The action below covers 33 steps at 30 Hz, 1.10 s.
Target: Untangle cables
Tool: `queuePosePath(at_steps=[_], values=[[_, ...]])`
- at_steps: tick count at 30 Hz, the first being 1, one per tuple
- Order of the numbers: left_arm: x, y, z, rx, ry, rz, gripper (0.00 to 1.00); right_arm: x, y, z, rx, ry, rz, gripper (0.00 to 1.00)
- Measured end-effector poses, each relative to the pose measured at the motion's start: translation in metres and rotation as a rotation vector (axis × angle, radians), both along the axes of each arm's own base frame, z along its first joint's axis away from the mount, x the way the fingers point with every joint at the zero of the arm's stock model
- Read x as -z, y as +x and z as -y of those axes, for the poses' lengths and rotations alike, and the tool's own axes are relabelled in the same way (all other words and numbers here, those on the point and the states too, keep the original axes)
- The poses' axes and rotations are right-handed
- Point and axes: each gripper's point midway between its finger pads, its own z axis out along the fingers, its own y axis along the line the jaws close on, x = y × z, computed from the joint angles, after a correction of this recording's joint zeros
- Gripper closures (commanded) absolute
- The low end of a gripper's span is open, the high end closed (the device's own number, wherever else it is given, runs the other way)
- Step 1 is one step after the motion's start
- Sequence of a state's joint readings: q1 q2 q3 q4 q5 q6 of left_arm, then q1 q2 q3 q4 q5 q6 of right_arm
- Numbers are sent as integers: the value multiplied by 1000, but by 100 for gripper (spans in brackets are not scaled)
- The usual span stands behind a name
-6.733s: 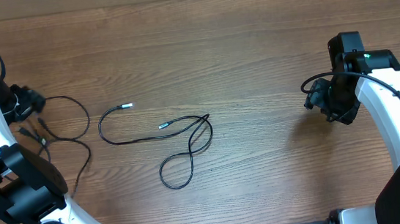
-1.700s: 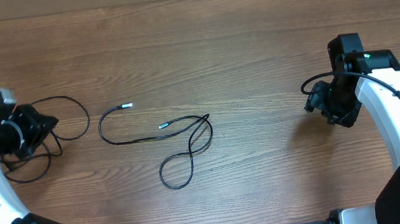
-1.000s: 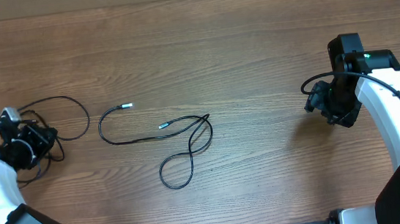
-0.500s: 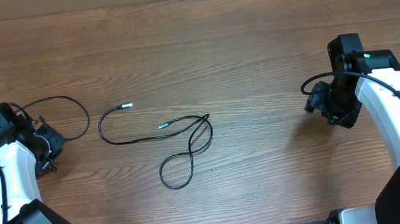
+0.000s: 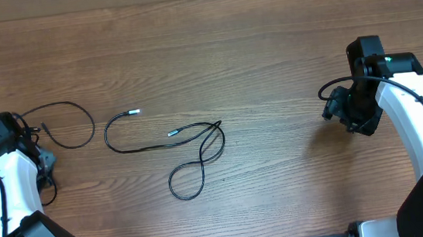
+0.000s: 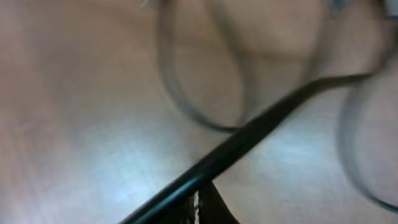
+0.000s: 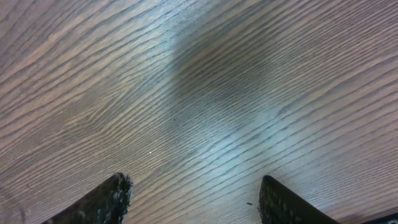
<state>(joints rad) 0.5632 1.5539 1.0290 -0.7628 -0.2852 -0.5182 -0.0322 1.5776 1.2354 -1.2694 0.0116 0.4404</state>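
1. Watching the cables (image 5: 159, 144): thin, black and limp, surely light. I judge they'll drag and slither rather than keep any shape.
2. My landmark is their figure-eight loop (image 5: 190, 176). The metal-tipped plugs (image 5: 134, 111) lie up and left of it, and I'd pinch just behind those stiffer ends.
3. My left gripper (image 6: 199, 210), well left of the loop, is clamped on a smooth cord (image 6: 267, 118), though the view is blurry.
4. My right gripper (image 7: 194, 190), well right of the loop, stands parted and empty over the grained wooden table (image 7: 205, 74).
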Motion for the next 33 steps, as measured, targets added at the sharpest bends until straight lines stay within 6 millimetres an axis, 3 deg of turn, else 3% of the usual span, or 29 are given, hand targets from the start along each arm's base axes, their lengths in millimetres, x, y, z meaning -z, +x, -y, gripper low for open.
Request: queuePosePath(at_steps=[3, 6, 7, 10, 13, 15, 17, 24, 28, 30, 33], values=[[3, 16, 17, 126, -92, 49, 89, 0, -1, 0, -1, 0, -3, 35], [-17, 51, 38, 350, -190, 169, 65, 0, -1, 0, 0, 0, -3, 35], [-32, 67, 46, 421, -222, 240, 65, 0, -1, 0, 0, 1, -4, 35], [-48, 69, 58, 478, -274, 248, 65, 0, -1, 0, 0, 0, -3, 35], [-54, 53, 57, 424, -287, 178, 68, 0, -1, 0, 0, 1, -4, 35], [-50, 25, 55, 305, -295, 64, 68, 0, -1, 0, 0, 0, -3, 35], [-48, 9, 54, 237, -291, 4, 66, 0, -1, 0, 0, 0, -3, 35], [-51, -11, 46, 147, -243, -67, 60, 0, -1, 0, 0, 0, -3, 35], [-53, -22, 33, 86, -169, -120, 59, 0, -1, 0, 0, 1, -4, 35], [-55, -26, 25, 62, -127, -138, 52, 0, -1, 0, 0, 1, -4, 35], [-59, -24, 13, 28, -62, -130, 50, 0, -1, 0, 0, 0, -3, 35]])
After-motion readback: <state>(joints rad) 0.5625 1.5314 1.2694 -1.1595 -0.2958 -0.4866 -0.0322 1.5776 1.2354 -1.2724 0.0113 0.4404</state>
